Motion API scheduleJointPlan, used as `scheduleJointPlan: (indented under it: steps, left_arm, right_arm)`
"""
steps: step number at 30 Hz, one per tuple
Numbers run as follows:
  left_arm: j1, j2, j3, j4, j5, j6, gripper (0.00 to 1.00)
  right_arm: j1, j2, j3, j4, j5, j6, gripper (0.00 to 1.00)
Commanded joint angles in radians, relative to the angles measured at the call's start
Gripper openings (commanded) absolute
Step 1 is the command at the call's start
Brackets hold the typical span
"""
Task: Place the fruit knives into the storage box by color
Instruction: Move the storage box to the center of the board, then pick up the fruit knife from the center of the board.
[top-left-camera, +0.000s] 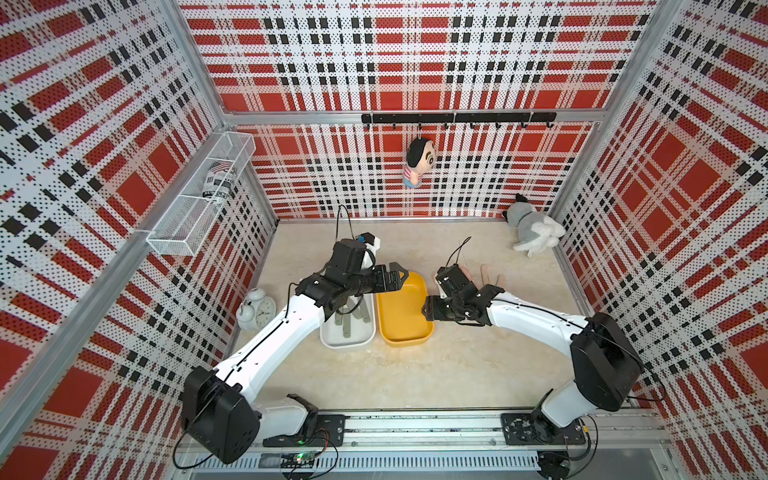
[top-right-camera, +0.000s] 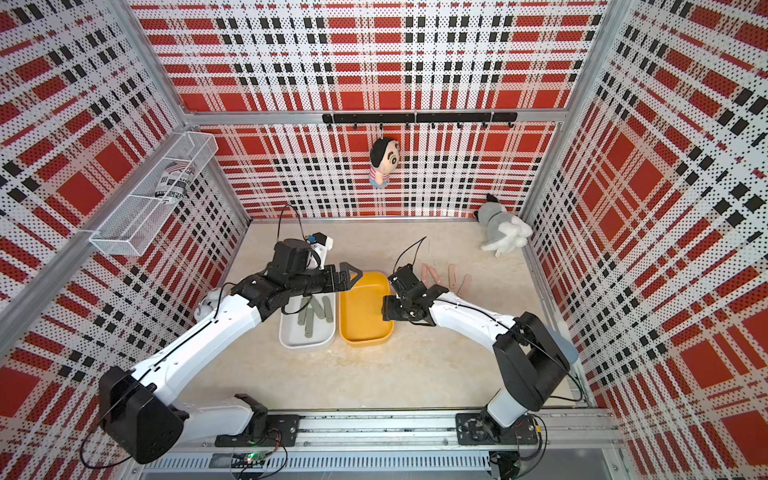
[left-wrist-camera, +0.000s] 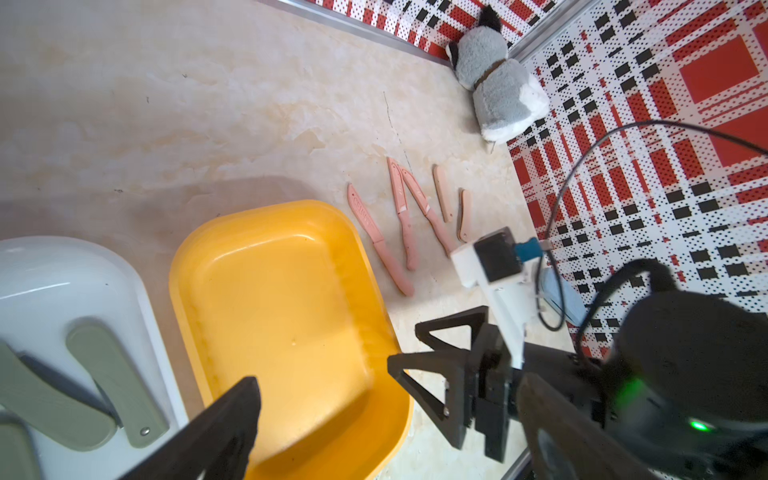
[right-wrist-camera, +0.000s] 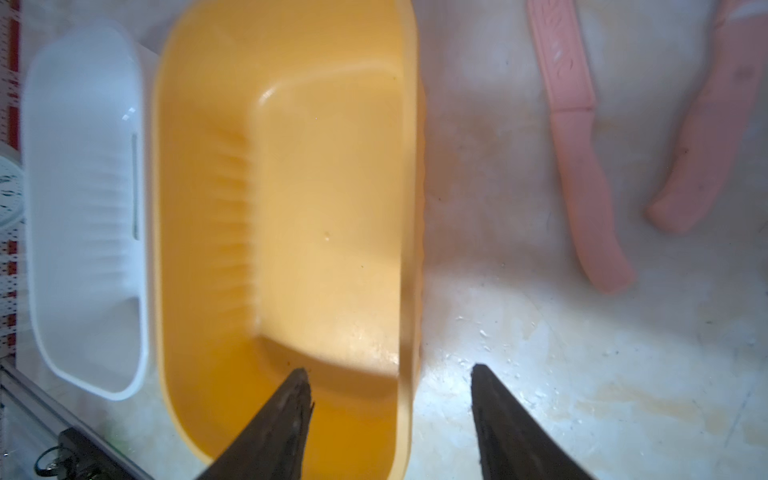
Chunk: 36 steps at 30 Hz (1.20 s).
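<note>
Beige, marble-patterned tabletop (top-left-camera: 415, 374) is enclosed on three sides by perforated walls (top-left-camera: 415, 62) printed in red, black and white plaid.

In both top views, two storage boxes are counted, side by side: one white box (top-left-camera: 328, 338) and one yellow box (top-left-camera: 405, 332). Four olive knives (top-right-camera: 309, 328) are seen lying in the white box; the yellow box's floor is bare. The left claw (top-left-camera: 397, 277) is held above the far end of the yellow box, the right claw (top-left-camera: 427, 309) over its right rim. One alarm clock (top-left-camera: 257, 311), one plush animal (top-left-camera: 534, 228), one hanging doll (top-left-camera: 419, 162) and one wire basket (top-left-camera: 199, 199) holding one printed can (top-left-camera: 218, 183) are counted; the can's print cannot be read.

In the left wrist view, three long pink knives (left-wrist-camera: 380, 241) and two shorter pink pieces (left-wrist-camera: 440, 193) are counted on the tabletop, on the robot's right of the yellow box. Embossed lettering on one blade is too small to read. The left claw's fingers (left-wrist-camera: 232, 415) are spread wide, with nothing gripped.

In the right wrist view, the right claw's fingertips (right-wrist-camera: 291, 399) are set well apart and nothing is held; the yellow box's rim is straddled. Two pink knives are shown on the tabletop.
</note>
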Motion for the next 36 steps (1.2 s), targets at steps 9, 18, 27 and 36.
scheduleJointPlan:
  steps: [9,18,27,36]
  left_arm:
    - [0.031,0.023,0.173,0.019,-0.035,0.034,0.98]
    - [-0.048,0.034,0.082,0.102,-0.043,0.007,0.98]
    - [-0.069,0.04,0.006,0.158,-0.025,-0.015,0.98]
    - [-0.071,0.049,-0.012,0.17,-0.023,-0.01,0.99]
  right_arm:
    - [-0.215,-0.022,0.197,-0.124,0.047,-0.202,0.71]
    - [-0.257,0.236,0.406,-0.259,0.072,-0.321,0.68]
    - [-0.256,0.409,0.536,-0.315,0.081,-0.376,0.63]
    - [-0.214,0.481,0.553,-0.355,0.09,-0.389,0.6]
